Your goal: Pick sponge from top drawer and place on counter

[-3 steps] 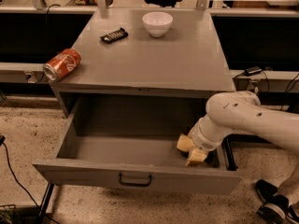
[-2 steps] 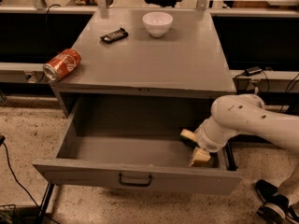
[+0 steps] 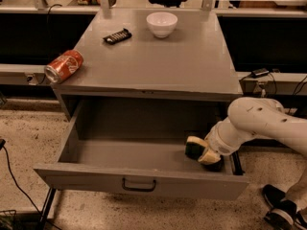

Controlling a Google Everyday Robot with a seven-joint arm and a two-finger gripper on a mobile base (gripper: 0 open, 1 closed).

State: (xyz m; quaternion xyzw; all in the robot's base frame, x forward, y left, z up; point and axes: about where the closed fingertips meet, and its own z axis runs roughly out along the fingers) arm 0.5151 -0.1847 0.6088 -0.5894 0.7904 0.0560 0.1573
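**We are reaching into the open drawer near the bench's right front corner.**
Our white arm point(image 3: 259, 123) is bending in from beyond the bench's right edge, elbow high and wrist angling down and left into the drawer point(image 3: 139, 178). The gripper point(image 3: 202, 152) is sitting low against the sponge point(image 3: 193, 150) in the drawer's right front corner; we cannot tell whether it is clamping it. The counter point(image 3: 172, 61) is carrying a can point(image 3: 64, 66), a bowl point(image 3: 161, 23) and a dark bar point(image 3: 117, 36).

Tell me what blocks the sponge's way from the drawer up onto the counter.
Nothing visible does. The sponge lies in the drawer's front right corner, at the gripper; the counter's near right part is bare. The can, bowl and dark bar sit left and back.
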